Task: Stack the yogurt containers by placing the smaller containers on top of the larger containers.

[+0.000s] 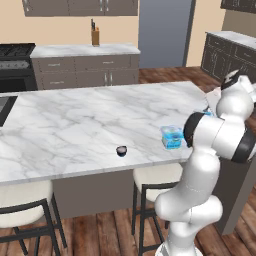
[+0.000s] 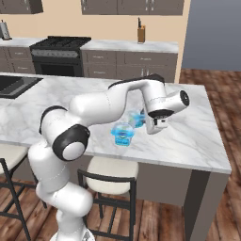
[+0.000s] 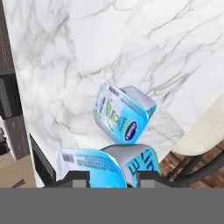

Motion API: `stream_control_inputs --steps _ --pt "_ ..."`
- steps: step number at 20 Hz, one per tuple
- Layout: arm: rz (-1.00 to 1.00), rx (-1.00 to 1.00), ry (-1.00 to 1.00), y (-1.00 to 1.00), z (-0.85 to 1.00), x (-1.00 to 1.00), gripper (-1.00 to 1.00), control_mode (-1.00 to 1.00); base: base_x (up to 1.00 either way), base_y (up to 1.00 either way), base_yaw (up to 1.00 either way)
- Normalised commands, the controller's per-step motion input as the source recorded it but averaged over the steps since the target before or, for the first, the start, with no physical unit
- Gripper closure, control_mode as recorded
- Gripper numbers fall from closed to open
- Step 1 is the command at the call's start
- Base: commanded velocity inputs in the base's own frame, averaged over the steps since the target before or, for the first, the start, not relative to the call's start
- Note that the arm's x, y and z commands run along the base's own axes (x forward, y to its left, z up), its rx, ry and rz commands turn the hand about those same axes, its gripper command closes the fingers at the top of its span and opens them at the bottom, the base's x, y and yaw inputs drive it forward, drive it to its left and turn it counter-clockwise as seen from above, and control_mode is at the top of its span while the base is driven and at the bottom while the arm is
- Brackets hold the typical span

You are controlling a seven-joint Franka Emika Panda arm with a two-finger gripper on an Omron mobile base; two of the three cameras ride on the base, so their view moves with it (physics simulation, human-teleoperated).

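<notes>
My gripper (image 3: 113, 177) is shut on a small blue yogurt container (image 3: 109, 162) with a barcode on its label, held between both fingertips. In the right base view this gripper (image 2: 142, 118) holds the container (image 2: 137, 117) just above the counter, behind and to the right of the larger container. That larger light-blue yogurt tub (image 2: 123, 134) stands on the marble near the front edge. It also shows beyond my fingers as a tub (image 3: 124, 114) and, from the left, as a tub (image 1: 172, 136). A tiny dark cup (image 1: 121, 150) sits on the counter to its left, well away from the gripper.
The marble island counter (image 1: 75, 125) stretches far to the left, with a sink (image 2: 14, 84) at its left end. Stools (image 2: 110, 174) stand below the front edge. A stove (image 2: 59, 54) and cabinets line the back wall.
</notes>
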Motion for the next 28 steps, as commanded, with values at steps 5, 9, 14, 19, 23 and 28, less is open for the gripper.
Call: stream_control_inputs --steps 5,9,14,19,23,28 --pt "0.00 0.00 -0.01 0.49 0.01 -0.31 1.00 -1.00 0.00 0.00 0.00" --pt "-0.01 0.00 -0.01 0.53 0.00 -0.18 1.00 -1.00 0.00 0.00 0.00" --pt "-0.02 0.00 0.01 0.22 0.09 -0.01 1.00 -1.00 0.00 0.00 0.00" --pt "-0.01 -0.01 0.03 0.08 0.08 0.00 1.00 -1.00 0.00 0.00 0.00" --pt "0.00 -0.01 0.04 0.03 0.06 0.00 1.00 -1.00 0.00 0.00 0.00" --pt "0.00 -0.01 0.03 0.03 0.08 -0.08 1.00 -1.00 0.00 0.00 0.00"
